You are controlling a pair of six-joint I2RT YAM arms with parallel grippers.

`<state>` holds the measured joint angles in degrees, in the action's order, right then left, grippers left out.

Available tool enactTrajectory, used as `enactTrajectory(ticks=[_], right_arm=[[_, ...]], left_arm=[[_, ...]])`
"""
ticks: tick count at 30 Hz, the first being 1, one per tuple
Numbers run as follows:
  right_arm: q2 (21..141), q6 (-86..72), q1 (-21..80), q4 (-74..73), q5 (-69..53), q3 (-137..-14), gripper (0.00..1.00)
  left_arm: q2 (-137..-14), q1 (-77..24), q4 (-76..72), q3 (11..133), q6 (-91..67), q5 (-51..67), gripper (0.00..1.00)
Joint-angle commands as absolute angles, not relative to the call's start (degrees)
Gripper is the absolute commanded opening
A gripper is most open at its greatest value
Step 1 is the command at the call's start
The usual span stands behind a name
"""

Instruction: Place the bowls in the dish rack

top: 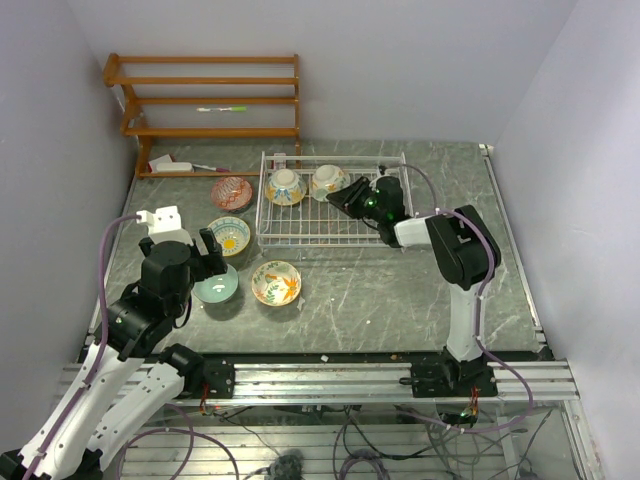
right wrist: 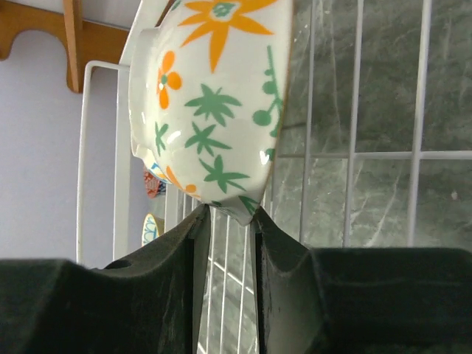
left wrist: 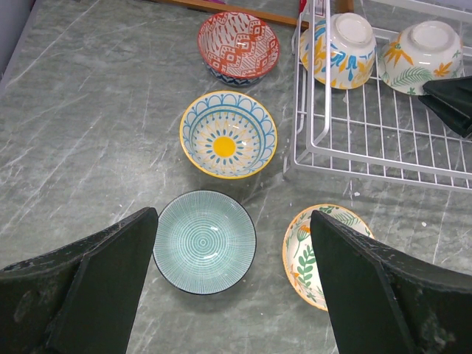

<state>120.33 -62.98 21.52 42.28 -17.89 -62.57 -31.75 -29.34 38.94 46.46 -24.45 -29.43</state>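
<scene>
While the left gripper is gaping wide, the right gripper is pinching a racked floral bowl.

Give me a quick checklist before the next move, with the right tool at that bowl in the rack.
1. Right tool pinching the rim of the green-leaf bowl: ok.
2. That bowl inside the rack: ok.
3. Bowl seated steady on the wires, safe to release: cannot tell.
4. Left tool open above the teal bowl: ok.
5. Every bowl loaded: not ok, four sit on the table.
</scene>
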Motion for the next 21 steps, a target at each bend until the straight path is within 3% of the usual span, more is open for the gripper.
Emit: enactTrajectory(ticks=[1,5,13,21], right_arm=[[117.02,-60.91,21.05,40.11,-16.25,-61.93,0.28],[116.02,-59.78,21.10,36.84,-15.09,-62.30,0.40],[111.36,-56.95,21.18,26.31,-14.75,-65.71,0.73],[108.17,-50.26,21.72,13.31,-12.51,-70.72,0.78]], left_arm=[[-31.38,-28.92,38.67,48.40,-24.61,-29.88,0.96],[-31.05,-28.92,38.67,48.33,-24.66,-29.89,0.95],[-30.75,-28.92,38.67,48.43,-24.65,-29.99,0.95],[-30.45,-28.92,38.71,48.36,-24.78,-30.19,0.95]])
